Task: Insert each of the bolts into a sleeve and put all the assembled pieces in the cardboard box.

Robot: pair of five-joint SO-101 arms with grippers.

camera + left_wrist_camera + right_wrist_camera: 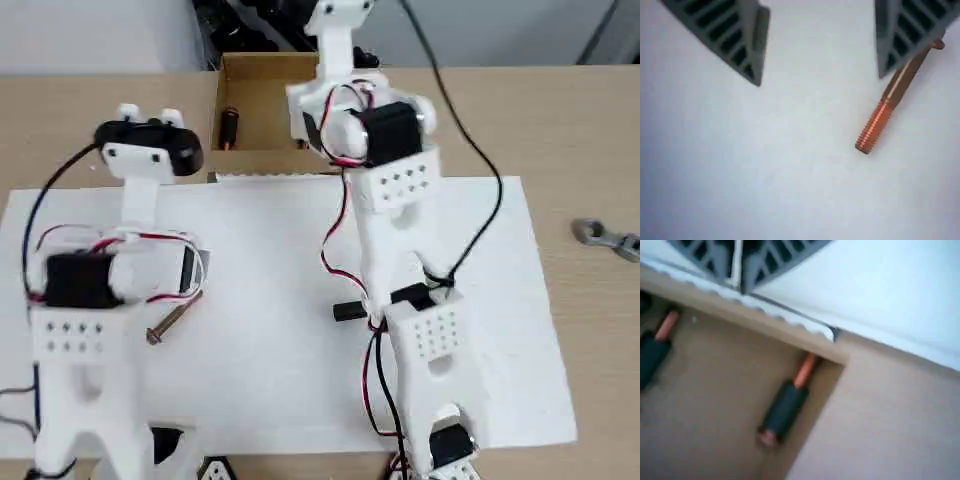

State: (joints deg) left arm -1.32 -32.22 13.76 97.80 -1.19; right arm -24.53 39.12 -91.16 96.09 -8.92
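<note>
A copper bolt point(170, 320) lies on the white sheet point(270, 390) beside the left arm. In the left wrist view my left gripper point(820, 75) hangs open just above the sheet, and the bolt point(890, 100) lies partly under one finger point(905, 35). A black sleeve point(349, 311) lies on the sheet next to the right arm. The right arm stretches to the cardboard box point(262, 68). My right gripper point(740, 286) is shut and empty above the box rim point(740, 315). Two assembled pieces point(782, 410) point(651, 352) lie inside, and one assembled piece point(229, 126) shows from above.
A metal wrench point(606, 237) lies on the bare wooden table to the right of the sheet. The sheet's middle and right parts hold nothing else. Red and black cables point(335, 240) hang along the right arm.
</note>
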